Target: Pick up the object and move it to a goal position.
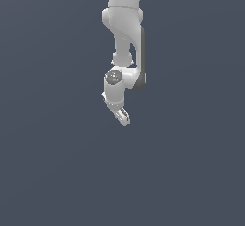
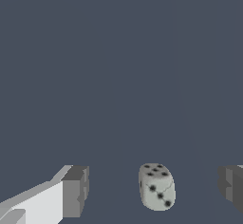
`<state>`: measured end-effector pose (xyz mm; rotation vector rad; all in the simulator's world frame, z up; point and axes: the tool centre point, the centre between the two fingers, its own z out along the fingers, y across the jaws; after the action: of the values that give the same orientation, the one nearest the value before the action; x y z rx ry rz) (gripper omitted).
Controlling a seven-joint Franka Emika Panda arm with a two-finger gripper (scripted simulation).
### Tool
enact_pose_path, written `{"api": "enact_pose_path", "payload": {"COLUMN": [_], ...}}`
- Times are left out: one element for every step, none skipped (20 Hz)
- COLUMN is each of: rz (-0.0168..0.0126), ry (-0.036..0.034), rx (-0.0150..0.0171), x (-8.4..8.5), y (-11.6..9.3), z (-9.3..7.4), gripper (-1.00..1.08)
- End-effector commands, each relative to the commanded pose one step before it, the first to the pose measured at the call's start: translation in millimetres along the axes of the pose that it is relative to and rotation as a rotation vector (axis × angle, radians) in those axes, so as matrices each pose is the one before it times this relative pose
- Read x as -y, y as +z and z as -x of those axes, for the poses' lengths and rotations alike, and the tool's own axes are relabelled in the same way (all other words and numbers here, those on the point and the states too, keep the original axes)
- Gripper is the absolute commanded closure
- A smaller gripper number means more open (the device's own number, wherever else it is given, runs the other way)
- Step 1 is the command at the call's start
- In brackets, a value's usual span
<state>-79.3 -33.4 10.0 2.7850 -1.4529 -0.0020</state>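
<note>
The object is a small pale grey die point(image 2: 156, 186) with black pips and rounded corners. In the wrist view it lies on the dark floor between my two grey fingertips point(image 2: 76, 191), with a clear gap on each side. My gripper point(image 2: 154, 190) is open around it and touches nothing. In the exterior view the white arm hangs down from above with the gripper point(image 1: 122, 117) at its low end. The die does not show there; it is hidden by the hand or too small to make out.
A plain dark blue-grey floor point(image 1: 57, 163) fills both views. No other objects, containers or edges show.
</note>
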Motion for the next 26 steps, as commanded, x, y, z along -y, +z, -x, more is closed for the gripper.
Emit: {"api": "enact_pose_path", "payload": {"rz": [-0.00101, 0.00000, 0.00000, 0.00000, 0.00000, 0.00000, 0.00000, 0.00000, 0.00000, 0.00000, 0.00009, 0.00000, 0.00000, 0.00000, 0.00000, 0.00000, 0.00000, 0.00000, 0.00000, 0.00000, 0.00000, 0.00000, 0.00000, 0.00000, 0.00000, 0.00000], "ry": [0.00004, 0.00000, 0.00000, 0.00000, 0.00000, 0.00000, 0.00000, 0.00000, 0.00000, 0.00000, 0.00236, 0.00000, 0.00000, 0.00000, 0.00000, 0.00000, 0.00000, 0.00000, 0.00000, 0.00000, 0.00000, 0.00000, 0.00000, 0.00000, 0.00000, 0.00000], "rx": [-0.00063, 0.00000, 0.00000, 0.00000, 0.00000, 0.00000, 0.00000, 0.00000, 0.00000, 0.00000, -0.00041, 0.00000, 0.00000, 0.00000, 0.00000, 0.00000, 0.00000, 0.00000, 0.00000, 0.00000, 0.00000, 0.00000, 0.00000, 0.00000, 0.00000, 0.00000], "x": [0.45, 0.00, 0.00, 0.00, 0.00, 0.00, 0.00, 0.00, 0.00, 0.00, -1.00, -0.08, -0.23, -0.38, -0.53, -0.67, -0.81, -0.95, -1.09, -1.22, -1.35, -1.48, -1.60, -1.71, -1.82, -1.93], "y": [1.23, 0.00, 0.00, 0.00, 0.00, 0.00, 0.00, 0.00, 0.00, 0.00, -0.77, -0.29, -0.86, -1.43, -2.00, -2.56, -3.11, -3.65, -4.18, -4.70, -5.20, -5.70, -6.19, -6.66, -7.12, -7.58], "z": [-0.23, 0.00, 0.00, 0.00, 0.00, 0.00, 0.00, 0.00, 0.00, 0.00, -1.05, -0.24, -0.72, -1.21, -1.69, -2.16, -2.63, -3.08, -3.54, -3.98, -4.41, -4.84, -5.25, -5.66, -6.07, -6.46], "gripper": [1.08, 1.08, 1.08, 1.08, 1.08, 1.08, 1.08, 1.08, 1.08, 1.08, 1.08, 1.08, 1.08, 1.08, 1.08, 1.08, 1.08, 1.08, 1.08, 1.08, 1.08, 1.08, 1.08, 1.08, 1.08, 1.08]}}
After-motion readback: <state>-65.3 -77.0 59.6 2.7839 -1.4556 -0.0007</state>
